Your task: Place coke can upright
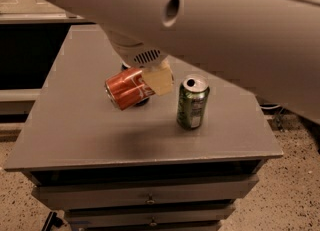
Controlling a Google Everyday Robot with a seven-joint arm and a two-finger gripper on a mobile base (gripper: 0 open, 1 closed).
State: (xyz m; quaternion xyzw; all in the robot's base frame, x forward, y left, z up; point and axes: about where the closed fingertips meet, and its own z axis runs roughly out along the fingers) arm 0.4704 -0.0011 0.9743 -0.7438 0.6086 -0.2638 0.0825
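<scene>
From the camera view, your pincer (152,81) sits just under the arm's wrist, over the left-middle of the grey counter (75,140). It is clenched on the coke can (126,89). You can see one beige finger pad (160,78) pressed flat against the can's right end, while the other finger is hidden behind the can.

The coke can is not upright. It lies nearly on its side in the grasp, tilted so its left end dips toward the counter and points a little toward you. The red-orange wall shows clearly, and the silver rim on the low end faces down-left. It looks lifted off the surface (a soft dark shadow (135,137) lies on the counter below and in front of it), though you can't make out whether the low edge touches anything behind it.

To the right, the green can (192,103) stands upright on the counter with its silver top and opening facing up. It is near the coke can but apart from it, with a clear strip of counter between the two.

The big pale arm (225,25) fills the top of the picture and runs off to the right. Below the counter top you see drawer fronts (150,197) with small pulls, and speckled floor (290,195) on either side.
</scene>
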